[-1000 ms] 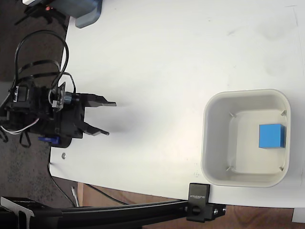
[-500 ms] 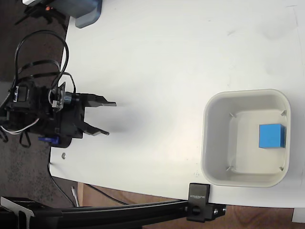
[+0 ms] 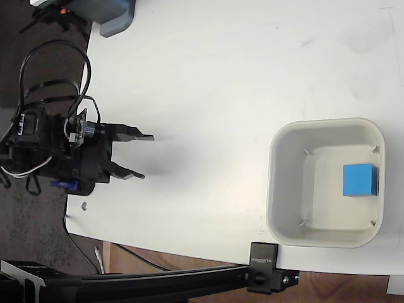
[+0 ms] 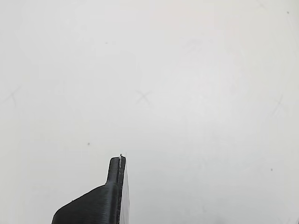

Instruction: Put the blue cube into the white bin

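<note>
In the fixed view the blue cube (image 3: pixel 360 180) lies on the floor of the white bin (image 3: pixel 281 183), close to its right wall. The bin stands at the right of the white table. My gripper (image 3: pixel 147 156) is far off at the table's left edge, open, its two black fingers spread with nothing between them. The wrist view holds only bare white tabletop and one black fingertip (image 4: pixel 116 165); cube and bin are out of that view.
A blue-grey rounded object (image 3: pixel 115 17) sits at the table's top left edge. A black clamp block (image 3: pixel 264 275) on a rail stands at the near edge below the bin. Cables (image 3: pixel 47 76) loop around the arm's base at left.
</note>
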